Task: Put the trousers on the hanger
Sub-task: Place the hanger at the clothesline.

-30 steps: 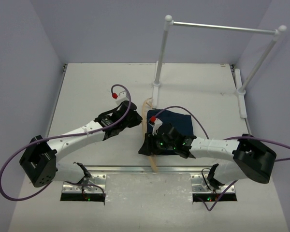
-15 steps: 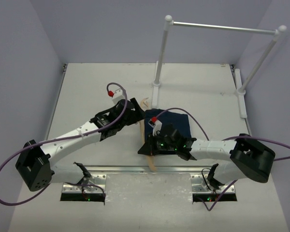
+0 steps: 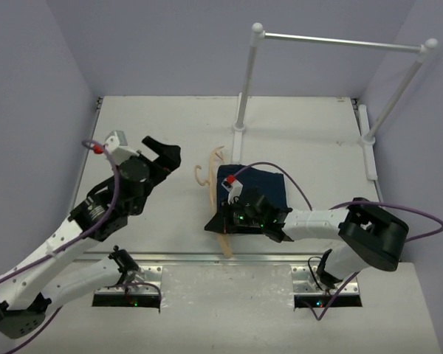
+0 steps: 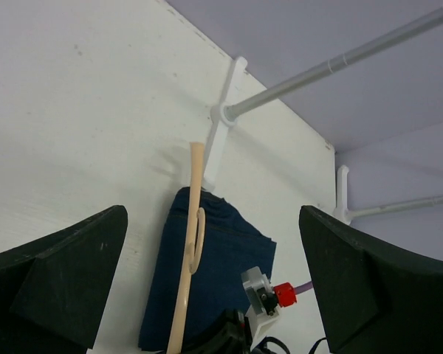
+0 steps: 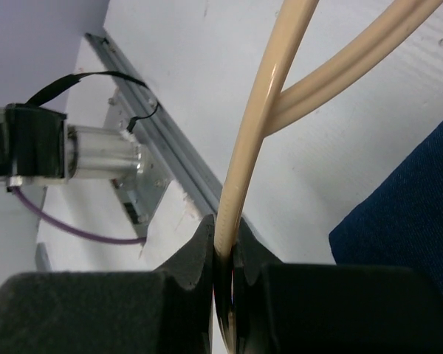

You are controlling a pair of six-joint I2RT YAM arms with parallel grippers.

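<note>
The trousers (image 3: 260,189) lie folded into a dark blue square on the table right of centre, also in the left wrist view (image 4: 225,269). The light wooden hanger (image 3: 211,159) lies along their left edge, its hook pointing left. My right gripper (image 3: 220,226) is shut on the hanger's near arm; the right wrist view shows the thin bar (image 5: 240,177) pinched between both pads, with a corner of the trousers (image 5: 410,221) beside it. My left gripper (image 3: 164,153) hangs open and empty, well left of the hanger (image 4: 186,280), touching nothing.
A white rack with a high rail (image 3: 340,40) and two ball-topped posts stands at the back right, one foot (image 3: 238,130) just behind the trousers. A metal mounting rail (image 3: 207,258) runs along the near edge, also seen in the right wrist view (image 5: 162,151).
The left gripper opened, let go of the hanger and drew back up and left. The right gripper closed on the hanger's near arm. The hanger shifted slightly left.
</note>
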